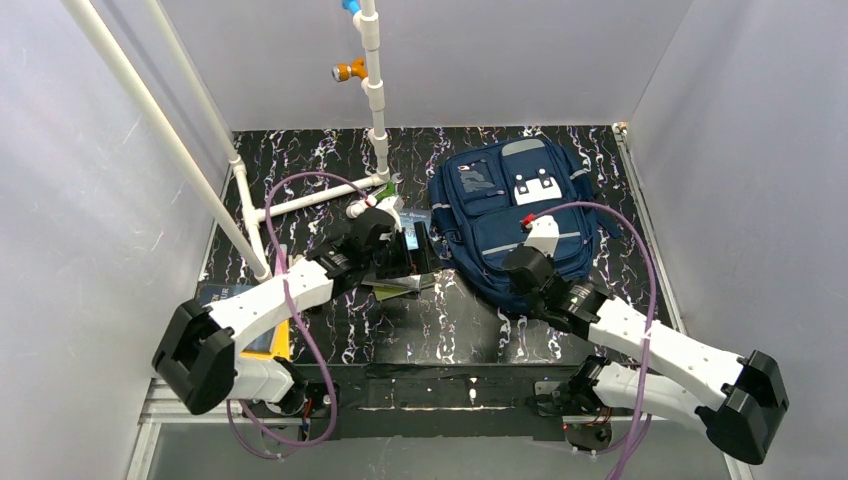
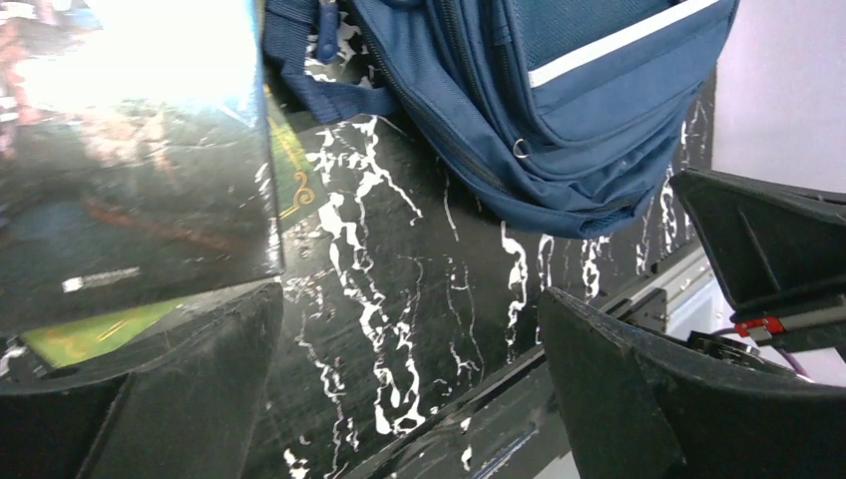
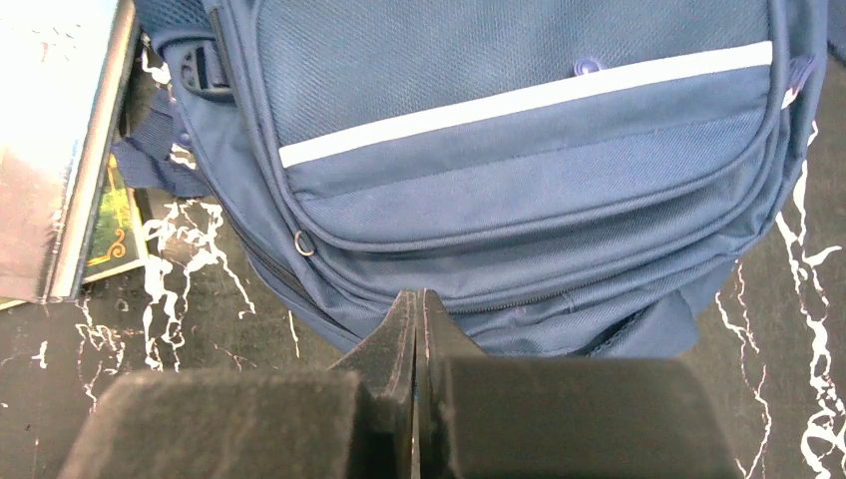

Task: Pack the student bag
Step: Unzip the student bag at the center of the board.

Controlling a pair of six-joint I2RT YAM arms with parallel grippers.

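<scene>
Right tool (image 3: 419, 299): pressed together, tips touching the lower zip seam of the student bag (image 3: 519, 130). Whether anything is caught between them, cannot tell. Bag directly ahead of tool, lying flat on black, white-veined surface (image 3: 200, 339). White strip (image 3: 519, 103) across front pocket farther ahead. Stack of books (image 3: 60, 130) ahead and to the left, just beside bag.

Left tool (image 2: 409, 299): spread wide, nothing between fingers. Glossy dark book (image 2: 130, 150) atop the stack, just ahead of its left finger. Bag corner ahead and to the right, beyond bare surface.
</scene>
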